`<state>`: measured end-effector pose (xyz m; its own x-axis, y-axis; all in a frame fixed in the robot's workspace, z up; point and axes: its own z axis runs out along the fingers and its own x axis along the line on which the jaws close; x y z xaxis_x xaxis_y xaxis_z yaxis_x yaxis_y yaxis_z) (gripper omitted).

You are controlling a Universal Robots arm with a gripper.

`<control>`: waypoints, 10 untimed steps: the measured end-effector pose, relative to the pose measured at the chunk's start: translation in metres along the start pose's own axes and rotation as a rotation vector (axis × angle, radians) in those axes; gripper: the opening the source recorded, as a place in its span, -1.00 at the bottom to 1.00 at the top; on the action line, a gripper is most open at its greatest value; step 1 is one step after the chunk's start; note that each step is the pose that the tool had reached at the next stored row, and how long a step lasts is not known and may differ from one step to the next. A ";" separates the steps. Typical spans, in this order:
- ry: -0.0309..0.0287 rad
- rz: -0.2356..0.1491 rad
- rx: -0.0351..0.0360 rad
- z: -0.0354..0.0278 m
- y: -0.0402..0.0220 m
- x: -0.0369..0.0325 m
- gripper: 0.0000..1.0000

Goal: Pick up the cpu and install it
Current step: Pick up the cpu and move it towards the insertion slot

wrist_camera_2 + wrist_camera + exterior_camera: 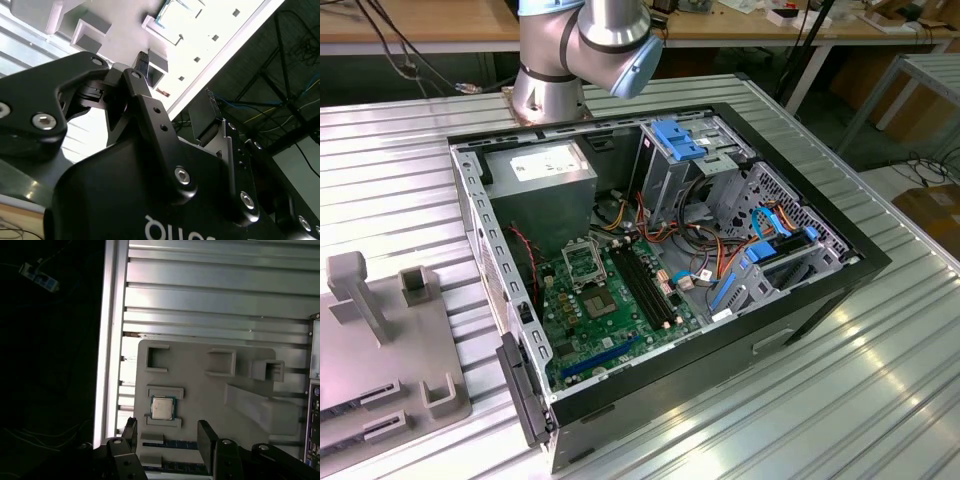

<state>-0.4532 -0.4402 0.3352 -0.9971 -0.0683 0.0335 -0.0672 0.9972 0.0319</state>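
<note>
Ribbed bench [880, 390] carries an open case [820, 300] with a green board [590, 320] inside. A grey tray [200, 390] lies beside the case. My end effector [167, 426] hangs over the tray, jaws wide apart, holding nothing. The cpu [162, 407] sits flat in a tray pocket, clear of my fingers [205, 435].

silver square cpu [162, 407] flat in grey fixture [210, 390].
</note>
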 end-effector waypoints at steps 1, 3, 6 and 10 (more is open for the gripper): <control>-0.0001 0.000 -0.0001 0.0017 -0.0001 -0.0001 0.20; -0.0001 0.000 -0.0001 0.0068 -0.0002 -0.0003 0.20; 0.0000 0.000 0.0000 0.0122 -0.0004 -0.0004 0.20; -0.0001 0.000 0.0000 0.0228 -0.0007 -0.0008 0.20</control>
<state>-0.4532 -0.4403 0.3124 -0.9971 -0.0683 0.0335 -0.0672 0.9972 0.0319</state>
